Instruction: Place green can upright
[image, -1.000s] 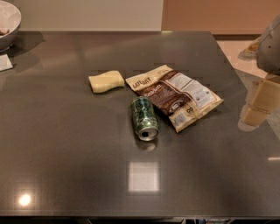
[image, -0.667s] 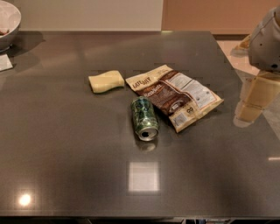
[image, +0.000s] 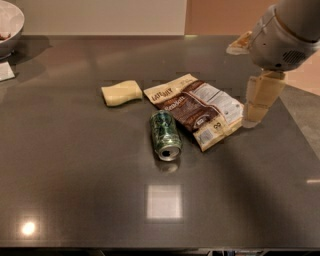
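The green can (image: 165, 135) lies on its side near the middle of the dark table (image: 75, 175), its silver top facing the front. My gripper (image: 256, 111) hangs at the right, over the right edge of the brown-and-white snack bag (image: 200, 109), well to the right of the can and not touching it. It holds nothing that I can see.
A pale yellow sponge-like piece (image: 121, 93) lies left of the bag. A bowl (image: 9, 25) stands at the far left corner, with a white paper (image: 6, 71) beside it. The table's right edge runs just past the gripper.
The arm has moved left, in over the table, so the gripper now hangs at the snack bag's right edge. The can, bag and sponge have not moved.
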